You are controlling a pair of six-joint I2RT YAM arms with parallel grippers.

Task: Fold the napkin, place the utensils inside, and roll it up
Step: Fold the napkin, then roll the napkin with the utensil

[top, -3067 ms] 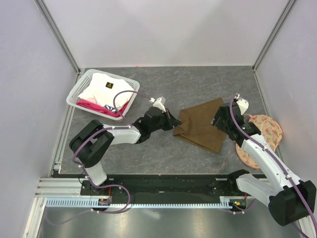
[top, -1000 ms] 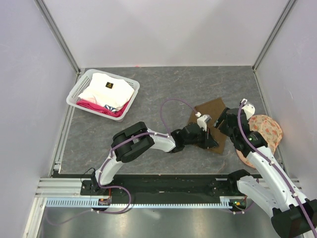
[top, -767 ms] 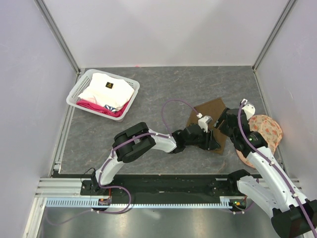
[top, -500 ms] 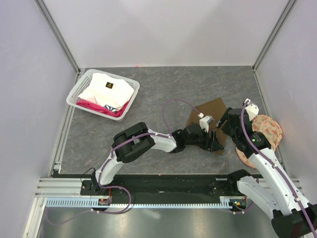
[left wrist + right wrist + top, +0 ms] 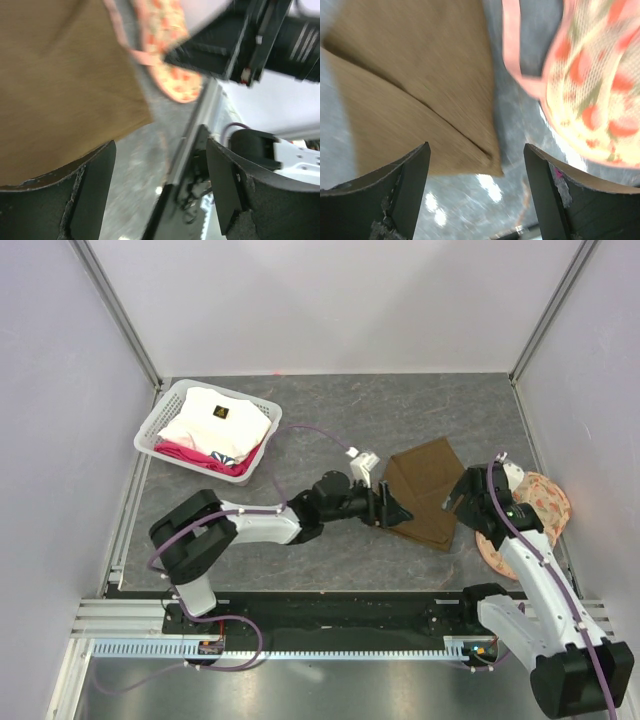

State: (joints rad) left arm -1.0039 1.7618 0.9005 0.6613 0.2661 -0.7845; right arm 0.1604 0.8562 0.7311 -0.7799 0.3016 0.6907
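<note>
The olive-brown napkin (image 5: 425, 490) lies folded flat on the grey table, right of centre. My left gripper (image 5: 388, 506) hovers at its left edge, open, with nothing between the fingers (image 5: 92, 192). The left wrist view shows the napkin (image 5: 60, 85) at upper left and bare table under my left gripper (image 5: 160, 185). My right gripper (image 5: 462, 496) sits at the napkin's right edge, open and empty. In the right wrist view, the napkin's folded corner (image 5: 415, 85) lies above my right gripper (image 5: 476, 185). The utensils are out of view.
A peach floral round fabric piece (image 5: 535, 508) lies just right of the napkin, under the right arm; it also shows in both wrist views (image 5: 585, 85) (image 5: 170, 55). A white basket (image 5: 158, 430) of clothes stands at the back left. Walls close in the table.
My left gripper has opened and drawn back left, from on top of the napkin to its left edge. My right gripper has backed off slightly to the right and opened a little wider.
</note>
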